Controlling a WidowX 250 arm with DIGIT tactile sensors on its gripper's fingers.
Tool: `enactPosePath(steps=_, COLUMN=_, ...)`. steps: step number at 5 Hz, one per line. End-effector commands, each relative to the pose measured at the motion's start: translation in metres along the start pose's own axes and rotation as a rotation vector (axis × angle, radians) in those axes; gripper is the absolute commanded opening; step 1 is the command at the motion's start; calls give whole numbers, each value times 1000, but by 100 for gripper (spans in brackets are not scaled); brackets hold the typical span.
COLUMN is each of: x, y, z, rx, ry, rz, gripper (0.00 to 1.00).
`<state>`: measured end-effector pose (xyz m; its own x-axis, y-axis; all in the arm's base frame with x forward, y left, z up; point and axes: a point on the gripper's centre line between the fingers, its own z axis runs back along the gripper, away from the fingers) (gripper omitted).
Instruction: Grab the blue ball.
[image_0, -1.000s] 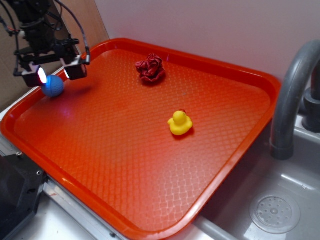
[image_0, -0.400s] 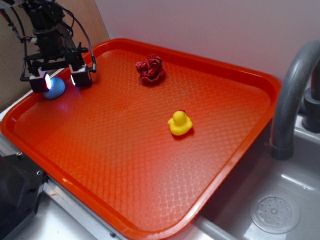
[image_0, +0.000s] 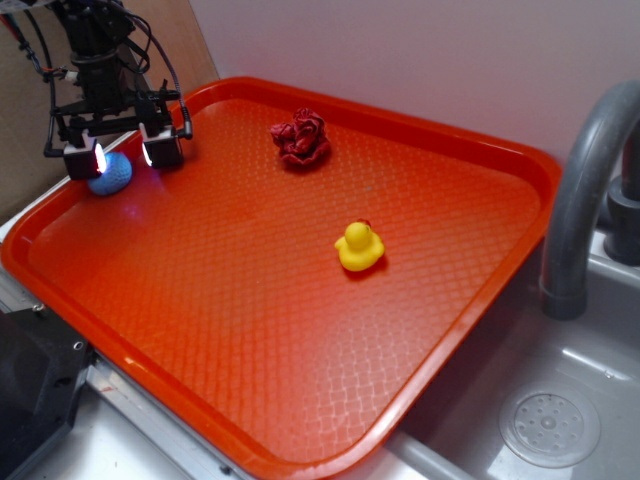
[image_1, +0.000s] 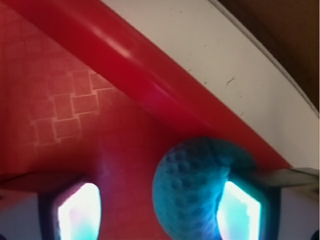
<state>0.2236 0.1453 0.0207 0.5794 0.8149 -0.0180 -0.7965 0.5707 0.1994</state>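
Observation:
The blue ball (image_0: 111, 176) is a small dimpled sphere on the red tray (image_0: 300, 330), close to the tray's far left rim. My gripper (image_0: 120, 158) is open and lowered around the ball, one lit fingertip on each side. In the wrist view the blue ball (image_1: 192, 192) lies off-centre between the fingertips of the gripper (image_1: 159, 212). It touches the right fingertip (image_1: 241, 212), while a gap of bare tray separates it from the left fingertip (image_1: 77, 212). The tray's rim (image_1: 150, 80) runs just behind the ball.
A crumpled dark red object (image_0: 300, 138) lies at the tray's back. A yellow rubber duck (image_0: 360, 247) sits right of centre. A grey faucet (image_0: 585, 190) and sink drain (image_0: 550, 428) are at the right. A brown board (image_0: 25, 120) stands behind the gripper.
The gripper has come down from just above the ball to straddle it and has spread a little. The ball, duck and red object have stayed put.

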Motion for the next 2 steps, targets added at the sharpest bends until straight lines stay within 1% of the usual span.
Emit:
enactPosePath(steps=1, x=1, y=15, z=1, rx=19, ry=-28, rz=-73, gripper=0)
enactPosePath(steps=2, x=-1, y=13, z=1, rx=34, ry=-38, rz=-101, gripper=0)
